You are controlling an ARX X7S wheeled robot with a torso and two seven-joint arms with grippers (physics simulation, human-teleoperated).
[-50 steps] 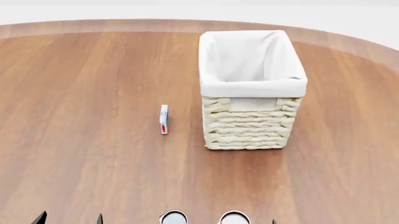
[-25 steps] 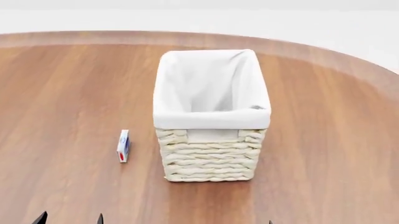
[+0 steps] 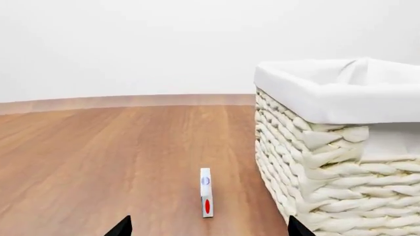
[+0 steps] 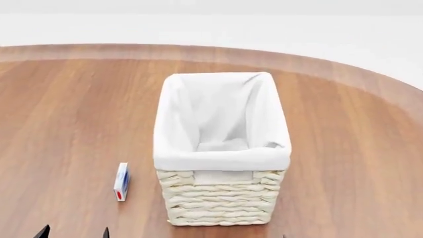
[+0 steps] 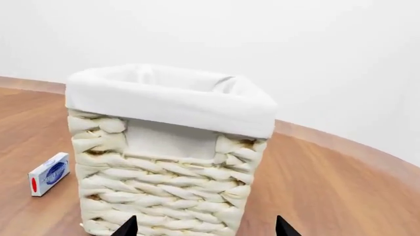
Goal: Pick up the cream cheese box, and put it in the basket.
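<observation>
The basket (image 4: 222, 148) stands upright on the tabletop (image 4: 73, 109), ahead of both pincers and nearer the right one, whose wrist view it about half fills. The cream cheese box (image 3: 206, 192) stands on a thin edge on the tabletop just beside the basket's left wall, apart from it, straight ahead of the left pincer (image 3: 206, 227). Its long axis points away from that pincer, red end nearest. The left arm looks the better placed: a straight reach forward should bring the box between its tips. Both the left pincer and the right pincer (image 5: 204, 226) show only two dark tips spread wide, holding nothing.
</observation>
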